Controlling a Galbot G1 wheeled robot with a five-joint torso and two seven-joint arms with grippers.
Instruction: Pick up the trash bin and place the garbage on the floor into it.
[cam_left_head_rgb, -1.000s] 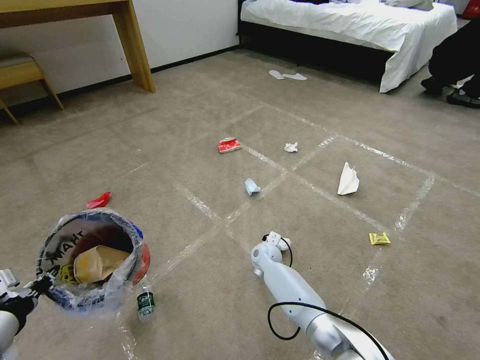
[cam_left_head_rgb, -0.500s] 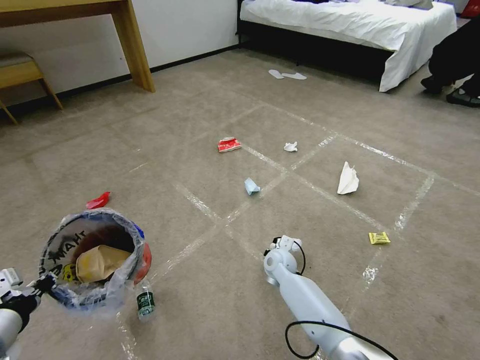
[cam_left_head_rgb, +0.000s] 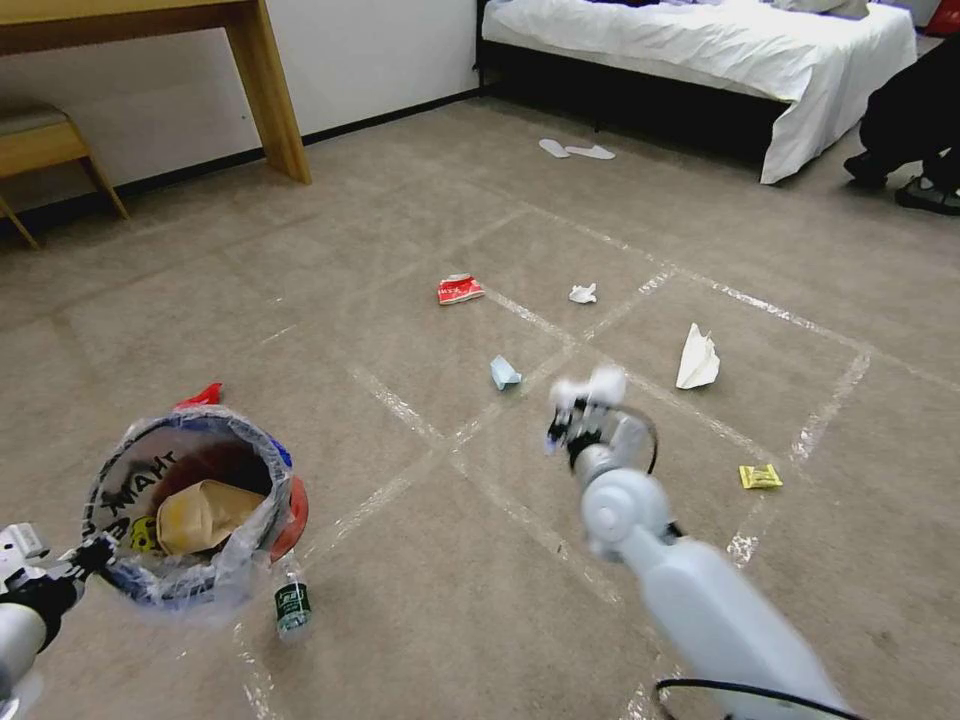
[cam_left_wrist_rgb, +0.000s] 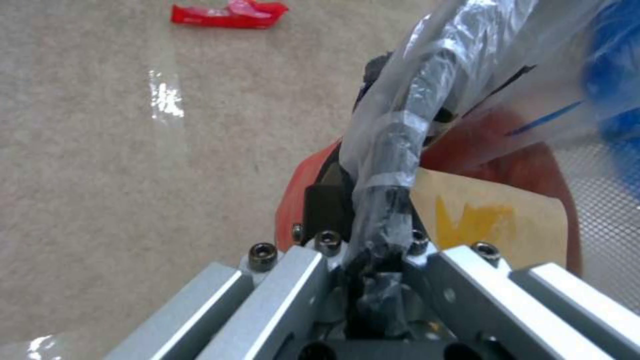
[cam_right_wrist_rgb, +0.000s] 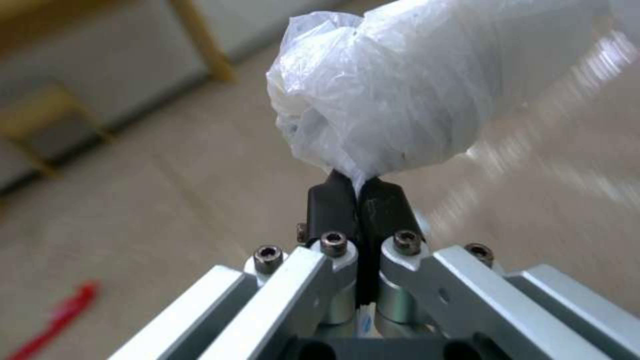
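Left gripper (cam_left_wrist_rgb: 373, 220) clamps trash bin (cam_left_head_rgb: 195, 520) rim at 8 o'clock; right gripper (cam_right_wrist_rgb: 360, 197), centre frame, pinches white plastic wad (cam_right_wrist_rgb: 393, 95) above floor (cam_left_head_rgb: 400, 250).

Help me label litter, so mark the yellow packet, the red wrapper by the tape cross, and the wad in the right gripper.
yellow packet (cam_left_head_rgb: 759, 477), head view, its middle.
red wrapper (cam_left_head_rgb: 459, 290), head view, its middle.
white wad (cam_right_wrist_rgb: 393, 90), right wrist view, its bulging front.

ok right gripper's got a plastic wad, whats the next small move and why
Probably swing the right gripper toward the trash bin. It is shut on a white plastic wad above the floor, while the left gripper holds the bin's rim off to the side.
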